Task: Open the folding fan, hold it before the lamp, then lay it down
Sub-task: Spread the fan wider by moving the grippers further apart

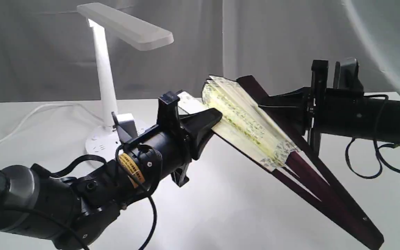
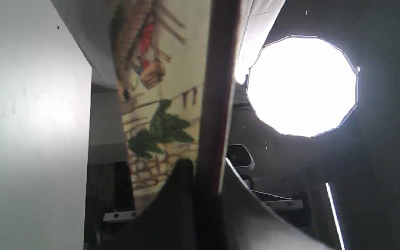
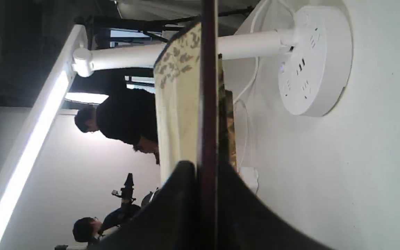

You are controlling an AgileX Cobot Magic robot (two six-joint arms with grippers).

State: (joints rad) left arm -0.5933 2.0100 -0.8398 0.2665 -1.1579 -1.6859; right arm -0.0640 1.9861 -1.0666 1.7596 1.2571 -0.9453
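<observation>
The exterior view looks low across the surface (image 1: pixel 221 215) toward the lamp (image 1: pixel 103 80). The left wrist view sits tight behind the left pincer (image 2: pixel 205 168), sighting along the folding fan (image 2: pixel 158 104); the right, behind the right pincer (image 3: pixel 205 166), shares fan and lamp.

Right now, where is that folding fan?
In the exterior view the folding fan is centre-right, partly open and slanting down to the right, clamped by the jaws of both arms, to the right of the lamp.
</observation>
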